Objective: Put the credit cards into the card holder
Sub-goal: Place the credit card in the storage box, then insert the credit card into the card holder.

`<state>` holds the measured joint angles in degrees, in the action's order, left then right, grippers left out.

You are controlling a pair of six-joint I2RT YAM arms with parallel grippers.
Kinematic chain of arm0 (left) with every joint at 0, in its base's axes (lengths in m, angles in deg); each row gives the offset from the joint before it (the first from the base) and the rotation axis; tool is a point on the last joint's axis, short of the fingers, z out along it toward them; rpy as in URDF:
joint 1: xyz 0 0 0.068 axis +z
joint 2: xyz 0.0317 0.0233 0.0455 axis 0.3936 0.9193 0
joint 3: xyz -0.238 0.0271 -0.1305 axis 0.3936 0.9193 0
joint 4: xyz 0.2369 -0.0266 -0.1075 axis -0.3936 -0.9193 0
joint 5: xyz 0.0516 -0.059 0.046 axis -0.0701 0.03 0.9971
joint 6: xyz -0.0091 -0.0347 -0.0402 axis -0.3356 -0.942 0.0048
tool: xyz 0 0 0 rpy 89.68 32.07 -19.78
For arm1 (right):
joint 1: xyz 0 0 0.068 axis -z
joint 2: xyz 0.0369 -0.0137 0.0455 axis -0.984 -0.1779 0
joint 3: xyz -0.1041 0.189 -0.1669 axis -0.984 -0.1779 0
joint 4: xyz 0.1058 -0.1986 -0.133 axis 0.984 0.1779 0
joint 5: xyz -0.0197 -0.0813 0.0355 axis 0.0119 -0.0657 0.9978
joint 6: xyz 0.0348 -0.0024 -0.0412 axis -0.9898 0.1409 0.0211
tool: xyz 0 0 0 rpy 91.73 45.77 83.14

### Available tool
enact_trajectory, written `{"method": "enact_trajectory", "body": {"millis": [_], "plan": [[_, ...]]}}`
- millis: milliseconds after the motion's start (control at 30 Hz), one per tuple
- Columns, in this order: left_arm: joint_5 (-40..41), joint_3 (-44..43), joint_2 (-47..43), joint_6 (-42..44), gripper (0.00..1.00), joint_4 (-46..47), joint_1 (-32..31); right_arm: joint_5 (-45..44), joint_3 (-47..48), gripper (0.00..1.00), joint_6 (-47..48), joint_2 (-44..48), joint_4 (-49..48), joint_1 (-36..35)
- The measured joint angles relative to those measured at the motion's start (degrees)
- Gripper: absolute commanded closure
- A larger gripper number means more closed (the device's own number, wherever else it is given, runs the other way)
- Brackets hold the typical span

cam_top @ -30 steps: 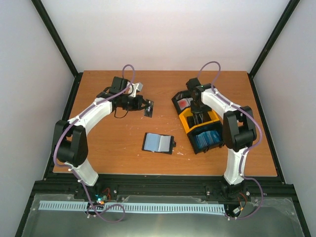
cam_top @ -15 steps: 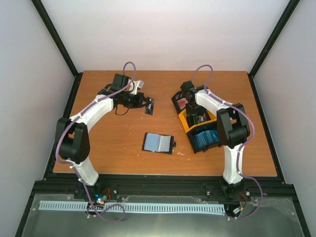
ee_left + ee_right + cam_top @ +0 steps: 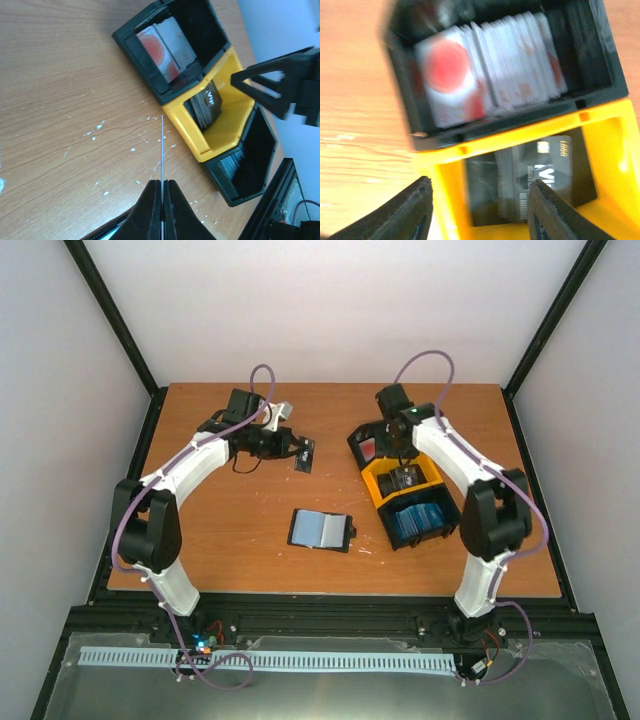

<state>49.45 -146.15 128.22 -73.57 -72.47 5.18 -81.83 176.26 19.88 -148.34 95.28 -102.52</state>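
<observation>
The left gripper (image 3: pixel 162 186) had its fingers (image 3: pixel 149 210) pressed together on a single card (image 3: pixel 162 145). The card stood straight out ahead of the fingertips, edge-on in the wrist view as a thin pale line and dark in the view from above. Past the card's far tip lay a joined row of trays (image 3: pixel 176 116) on the wooden table (image 3: pixel 65 90). In that wrist view a black tray sat ahead and to the left holding red-and-white cards (image 3: pixel 165 45), a yellow one straight ahead held dark grey cards (image 3: pixel 207 104), and another black one to the right held light blue cards (image 3: pixel 231 161). The right gripper (image 3: pixel 480 186) hung over that row with its fingers (image 3: pixel 417 210) spread wide and nothing clamped between them. Its own view was blurred, yet the yellow tray and the dark grey stack showed in the gap between the fingers, with the red-and-white stack just beyond the fingertips. The card holder (image 3: pixel 346 532) lay open and flat on the table, well apart from both pairs of fingers. It was on the arm-base side of the left fingers and off to the left of the right fingers, touched by neither. A light blue face (image 3: pixel 315 530) showed inside it.
</observation>
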Motion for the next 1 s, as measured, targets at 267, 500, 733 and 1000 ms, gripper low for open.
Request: {"method": "enact_trajectory", "body": {"millis": [267,500,733,1000], "plan": [[-8.68,2.08,-5.55,-2.19,0.99,6.69,0.0,27.56,-11.91,0.27,-3.5,19.06,-19.39,-0.07],[-21.16,9.2,-13.11,-10.73,0.99,20.74,0.0,46.1,-26.03,0.27,-14.4,24.68,-41.03,-3.32],[-28.3,13.84,-15.67,-19.89,0.98,31.41,0.28,50.05,-34.58,0.53,-23.65,30.45,-55.34,-6.29],[-28.92,15.19,-17.77,-22.77,0.99,33.79,0.26,47.6,-38.99,0.64,-28.7,35.04,-62.75,-7.61]]}}
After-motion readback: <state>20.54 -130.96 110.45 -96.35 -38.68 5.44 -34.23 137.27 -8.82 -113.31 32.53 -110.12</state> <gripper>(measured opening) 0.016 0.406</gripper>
